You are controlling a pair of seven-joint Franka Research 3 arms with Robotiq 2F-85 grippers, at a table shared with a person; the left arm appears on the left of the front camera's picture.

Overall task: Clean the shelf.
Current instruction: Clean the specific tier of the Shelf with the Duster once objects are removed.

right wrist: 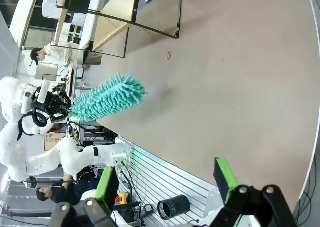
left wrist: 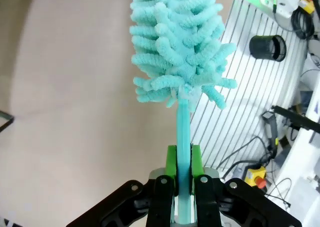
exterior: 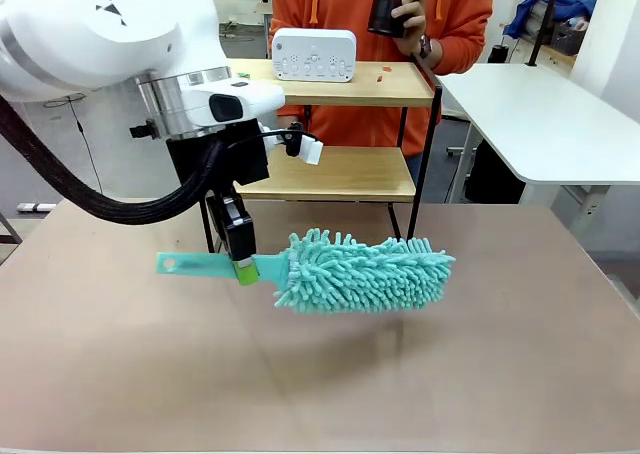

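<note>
Over the left part of the counter (exterior: 520, 364), the left end effector (exterior: 243, 264) points down, its green pads (left wrist: 171, 163) clamped tight on the flat handle of a teal microfiber duster (exterior: 360, 272). The handle's free end sticks out to its left. The fluffy head stretches level to its right, clear of the counter. Beyond this end effector, at the counter's far edge, stands the shelf (exterior: 340, 174). Its top board carries a white box with buttons (exterior: 314, 54). A person in an orange hoodie stands behind it, one hand (exterior: 412, 2) holding a dark cup (exterior: 388, 4). The right end effector (right wrist: 167, 179) has its fingers spread wide with nothing between them, the duster well ahead of it.
</note>
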